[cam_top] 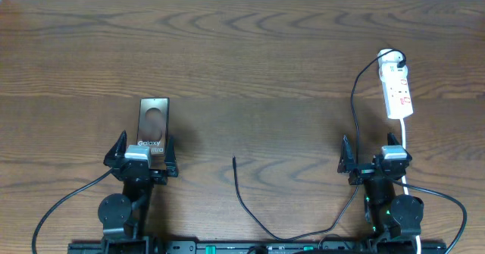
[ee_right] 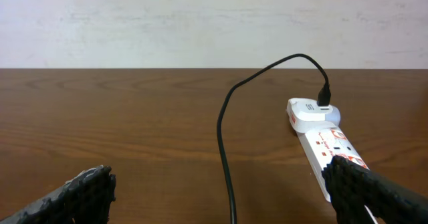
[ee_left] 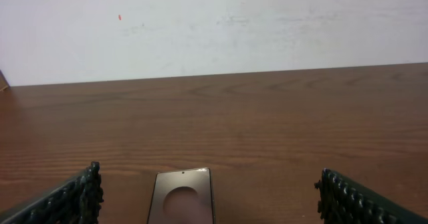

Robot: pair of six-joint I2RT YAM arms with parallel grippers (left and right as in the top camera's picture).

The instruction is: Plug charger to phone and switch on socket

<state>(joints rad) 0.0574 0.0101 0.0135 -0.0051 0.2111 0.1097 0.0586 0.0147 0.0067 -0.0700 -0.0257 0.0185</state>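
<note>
Lying flat on the table (cam_top: 250,57), the phone (cam_top: 153,125) has its near end well below the wide-spread fingers of the left gripper (cam_top: 142,154), perhaps untouched; the right gripper (cam_top: 373,161) gapes empty just beside the socket (cam_top: 397,87); the charger (cam_top: 353,110) runs from it, tip loose between the arms.

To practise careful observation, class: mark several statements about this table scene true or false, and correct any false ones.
1. The charger tip sits in the phone. False: it lies loose on the table, apart from the phone.
2. The left pincer and right pincer are both open. True.
3. The socket lies by the left arm. False: it lies by the right arm.
4. The charger's other end is plugged in at the socket. True.
</note>
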